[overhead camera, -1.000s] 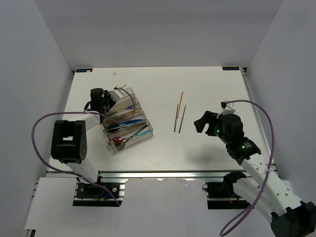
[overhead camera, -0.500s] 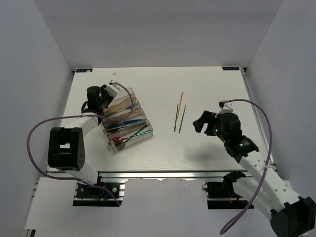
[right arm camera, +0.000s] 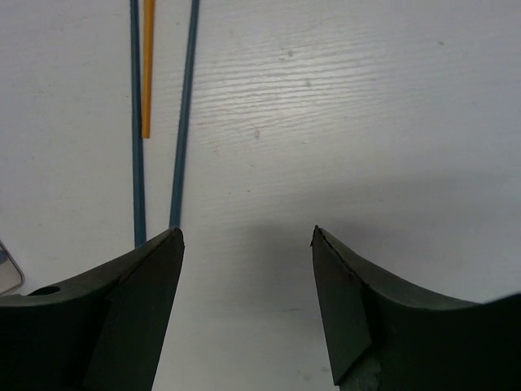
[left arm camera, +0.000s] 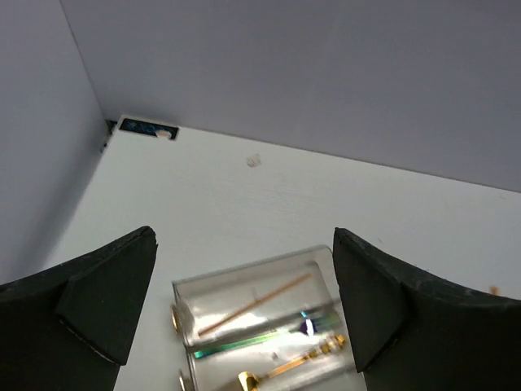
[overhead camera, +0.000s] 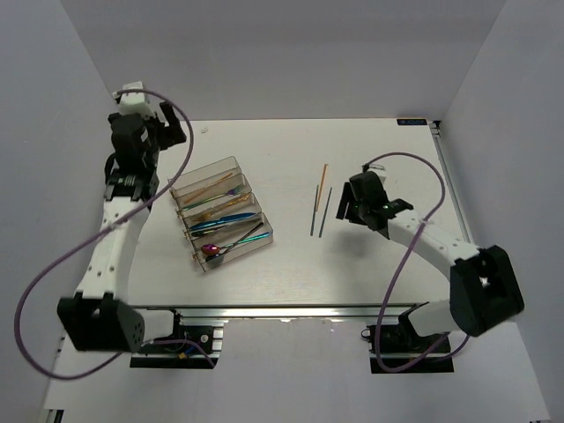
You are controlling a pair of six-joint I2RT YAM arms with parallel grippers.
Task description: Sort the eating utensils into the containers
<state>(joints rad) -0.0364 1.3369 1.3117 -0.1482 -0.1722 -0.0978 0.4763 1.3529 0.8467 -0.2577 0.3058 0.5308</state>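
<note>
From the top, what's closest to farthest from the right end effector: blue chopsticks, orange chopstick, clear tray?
1. Two thin blue metal chopsticks, just left of the right end effector.
2. The thin orange chopstick, a bit farther back.
3. The clear plastic compartment tray, far left.

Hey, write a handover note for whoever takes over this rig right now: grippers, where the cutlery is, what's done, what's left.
Left gripper: open, empty, raised near the far left corner of the table, pointing almost level out over the tray.
Right gripper: open, empty, over the table just right of the loose sticks.
Done: several pieces of cutlery lie in the tray's compartments.
Left: one orange stick and two blue sticks lie on the table right of the tray and need to go in.
</note>
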